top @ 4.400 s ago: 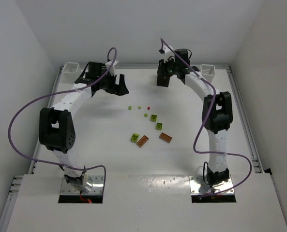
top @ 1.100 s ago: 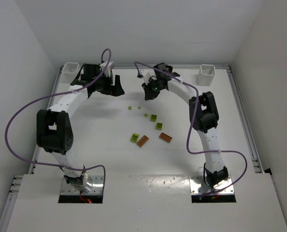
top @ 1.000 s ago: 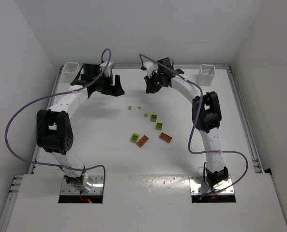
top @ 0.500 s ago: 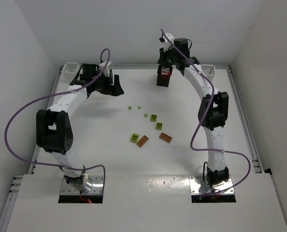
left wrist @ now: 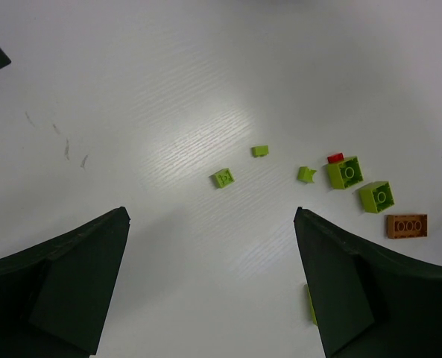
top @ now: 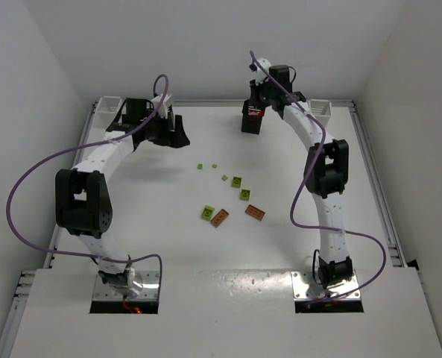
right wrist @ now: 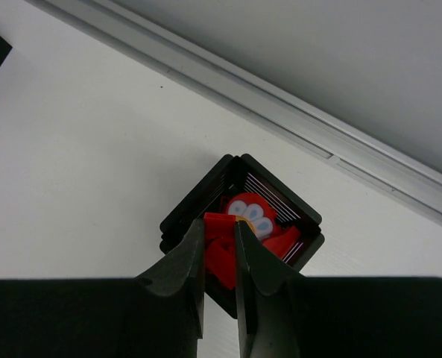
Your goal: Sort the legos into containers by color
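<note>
On my white desk, my left gripper hangs wide open near 11 o'clock. My right gripper is out at about 1 o'clock, right over a black bin with a red pile in it, and its jaws are pinched narrow on a red lego. One white bin sits at 10 o'clock and another at 2 o'clock, and the loose legos lie in the middle of the desk: green legos, yellow-green legos and orange-brown legos.
</note>
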`<state>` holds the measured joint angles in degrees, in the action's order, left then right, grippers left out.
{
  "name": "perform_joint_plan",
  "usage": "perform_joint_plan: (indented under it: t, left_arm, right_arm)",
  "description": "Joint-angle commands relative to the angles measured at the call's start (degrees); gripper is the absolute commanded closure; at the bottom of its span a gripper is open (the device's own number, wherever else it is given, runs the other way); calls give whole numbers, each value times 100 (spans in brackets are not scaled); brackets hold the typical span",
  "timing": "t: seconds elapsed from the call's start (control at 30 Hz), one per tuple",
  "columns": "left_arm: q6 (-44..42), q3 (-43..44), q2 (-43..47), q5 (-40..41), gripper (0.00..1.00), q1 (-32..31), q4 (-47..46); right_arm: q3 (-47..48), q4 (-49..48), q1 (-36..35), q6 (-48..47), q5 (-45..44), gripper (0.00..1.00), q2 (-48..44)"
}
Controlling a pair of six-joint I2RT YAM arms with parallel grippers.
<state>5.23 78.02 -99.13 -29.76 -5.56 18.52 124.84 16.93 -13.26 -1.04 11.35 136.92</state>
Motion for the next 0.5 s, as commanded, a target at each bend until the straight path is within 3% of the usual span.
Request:
perform_joint_plan:
  t: [0.0,0.13,0.37,0.47]
  left_arm:
    - [21,152,34,-100,1,64,-139]
    - [21,100,34,-100,1,64,-139]
    - [74,100,87,-100,1,64,-139]
    - [74,47,87,-153,1,64,-139]
  right_arm:
    - [50,-164,60,16,-142,83,-25]
    - [50,-164,60,16,-142,77,-25]
    - [50,-164,60,16,-90,55,-25]
    - [-64,-111,60,-45,-20,55,-78]
